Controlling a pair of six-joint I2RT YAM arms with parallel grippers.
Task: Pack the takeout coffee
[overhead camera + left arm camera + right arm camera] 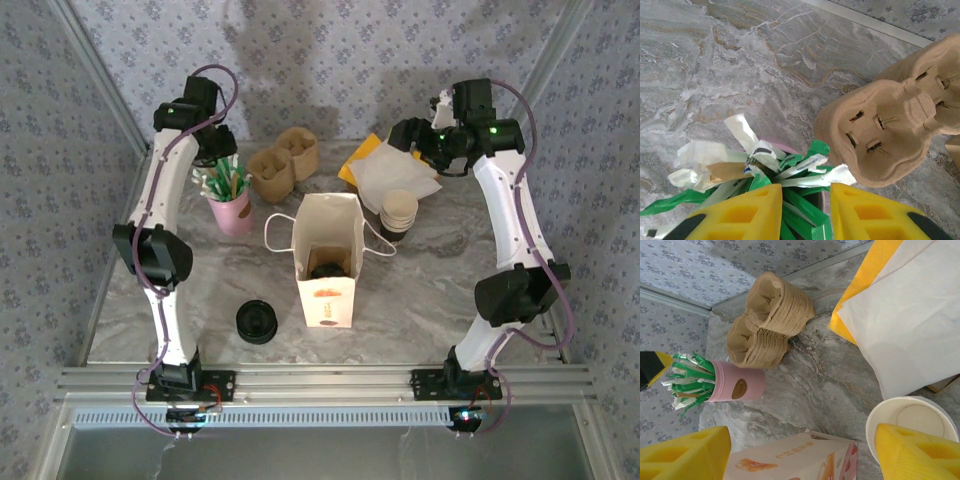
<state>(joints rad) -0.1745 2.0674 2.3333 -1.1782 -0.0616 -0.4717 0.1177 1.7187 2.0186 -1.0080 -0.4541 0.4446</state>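
Top external, takeout coffee (327, 268) inside bag (325, 300), right claw (800, 445) released, left claw (805, 192) above sachets (765, 155), grip unclear

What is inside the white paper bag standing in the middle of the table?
Deep in the open white paper bag, a round black lid shows; anything below it is covered by the bag's walls.

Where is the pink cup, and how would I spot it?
Find the white paper bag standing mid-table. Farther back and left of it, beside the brown pulp trays, stands the pink cup. Only it is pink and bristles with green and white packets.
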